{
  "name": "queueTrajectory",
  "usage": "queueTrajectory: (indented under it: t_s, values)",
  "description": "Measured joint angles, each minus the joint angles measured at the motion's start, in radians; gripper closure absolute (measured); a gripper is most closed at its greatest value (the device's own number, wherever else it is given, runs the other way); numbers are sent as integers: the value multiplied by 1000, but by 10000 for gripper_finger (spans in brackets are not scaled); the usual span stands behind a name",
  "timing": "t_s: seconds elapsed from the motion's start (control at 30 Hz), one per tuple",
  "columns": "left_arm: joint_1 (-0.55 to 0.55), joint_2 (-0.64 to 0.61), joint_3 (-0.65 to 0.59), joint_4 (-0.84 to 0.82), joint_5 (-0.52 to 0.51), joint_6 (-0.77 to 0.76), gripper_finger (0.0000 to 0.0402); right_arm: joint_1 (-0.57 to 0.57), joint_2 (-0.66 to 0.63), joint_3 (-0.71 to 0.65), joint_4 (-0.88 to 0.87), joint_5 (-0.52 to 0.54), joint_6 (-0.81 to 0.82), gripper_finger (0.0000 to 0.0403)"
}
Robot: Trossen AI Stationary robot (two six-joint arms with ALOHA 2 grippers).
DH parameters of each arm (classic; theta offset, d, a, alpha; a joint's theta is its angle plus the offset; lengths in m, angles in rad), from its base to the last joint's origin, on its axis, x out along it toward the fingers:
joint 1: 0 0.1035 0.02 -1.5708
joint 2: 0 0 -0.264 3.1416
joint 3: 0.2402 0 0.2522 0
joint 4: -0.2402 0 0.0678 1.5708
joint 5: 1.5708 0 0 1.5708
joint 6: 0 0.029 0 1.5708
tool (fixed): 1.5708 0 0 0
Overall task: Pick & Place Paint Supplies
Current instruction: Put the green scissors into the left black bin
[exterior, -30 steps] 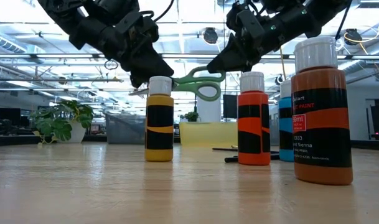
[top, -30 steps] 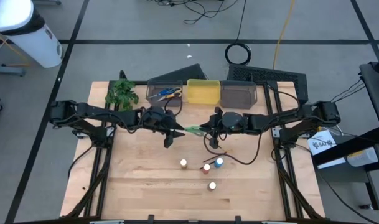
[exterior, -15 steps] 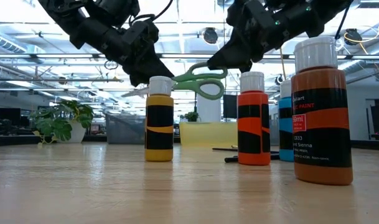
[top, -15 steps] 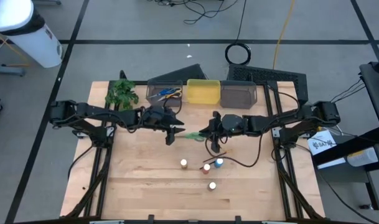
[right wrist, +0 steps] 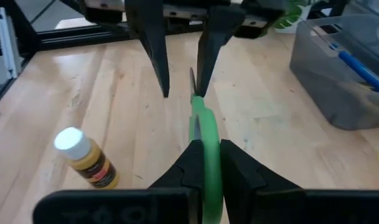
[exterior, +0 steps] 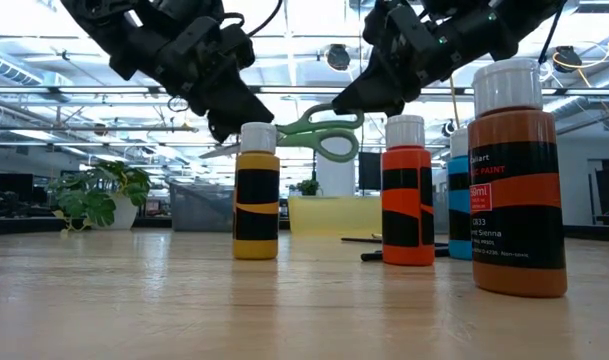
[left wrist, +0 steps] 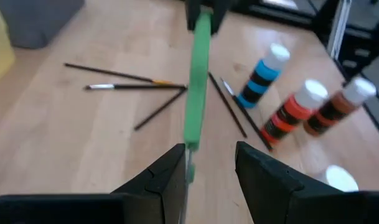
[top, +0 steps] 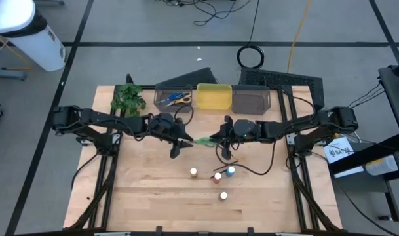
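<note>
Green-handled scissors (top: 202, 139) hang in the air between the arms. My right gripper (right wrist: 208, 163) is shut on their handle end. My left gripper (left wrist: 211, 168) is open, with a finger on either side of the blade tips (left wrist: 188, 163). Below, several white-capped paint bottles stand upright on the table: yellow (exterior: 256, 190), red (exterior: 407, 190), blue (left wrist: 261, 78) and brown (exterior: 519, 180). Thin dark brushes (left wrist: 124, 84) lie flat by them. Two more pairs of scissors (top: 177, 98) lie in the left grey bin. My right gripper pinches the green handle loop (right wrist: 206, 134) between its two fingers, reaching level from the table's right, along the scissors. The scissors are lifted clear, roughly level, blades pointing at the left gripper. My left gripper's finger (left wrist: 170, 177) stands right beside the blade tip; I cannot tell whether it touches.
Along the far edge stand a grey bin (top: 173, 97), a yellow bin (top: 214, 96) and another grey bin (top: 251, 98), with a leafy plant (top: 128, 98) to their left. Bare wood lies toward the near edge and both near corners.
The right gripper keeps the scissors aloft and has shifted them only slightly toward and back from the left gripper. The left gripper stays open around the blade end. The bottles and brushes have not moved.
</note>
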Motion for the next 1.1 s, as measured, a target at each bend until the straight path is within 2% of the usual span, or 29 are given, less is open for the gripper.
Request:
queueTrajectory:
  t_s: [0.17, 0.5, 0.6, 0.77, 0.9, 1.0, 1.1]
  values:
    - [-13, 0, 1, -33, -76, 2, 247, 2, 0, 1, 30, 2, -4, 382]
    - [-14, 0, 1, -57, -102, -10, 251, 3, 0, 1, 30, 1, -4, 382]
    - [-14, 0, 1, -76, -104, -10, 281, 3, 0, 1, 31, 1, -5, 382]
    - [-12, 0, 1, -88, -93, -1, 383, 1, 0, 1, 29, 1, -19, 374]
    - [17, -39, 0, -106, -119, -60, 385, -1, 0, 1, 38, 25, -18, 339]
    - [40, -106, 0, -166, -125, -61, 392, -2, 0, 2, 40, 37, -18, 315]
    - [72, -192, 0, -227, -136, -50, 391, -1, 0, 2, 37, 94, -17, 299]
